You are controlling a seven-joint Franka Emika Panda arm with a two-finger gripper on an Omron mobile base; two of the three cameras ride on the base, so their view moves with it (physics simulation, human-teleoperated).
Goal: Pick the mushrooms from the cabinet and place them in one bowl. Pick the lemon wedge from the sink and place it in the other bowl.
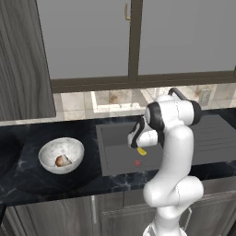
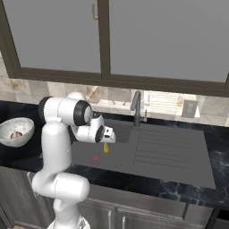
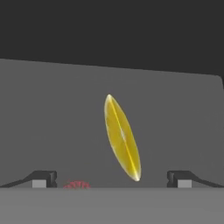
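Note:
The lemon wedge, a slim bright yellow piece, lies on the floor of the dark grey sink. In the base views the lemon wedge shows just under the hand. My gripper hangs open right above it, a fingertip on either side, touching nothing. The marbled white bowl stands on the counter left of the sink with a brown mushroom inside. The wood-grain cabinet hangs at the upper left. The other bowl is out of view.
A red mark sits on the sink floor near the wedge. The slim dark faucet rises behind the basin, and the ribbed drainboard lies to its right. Frosted glass panes span the wall above the black marble counter.

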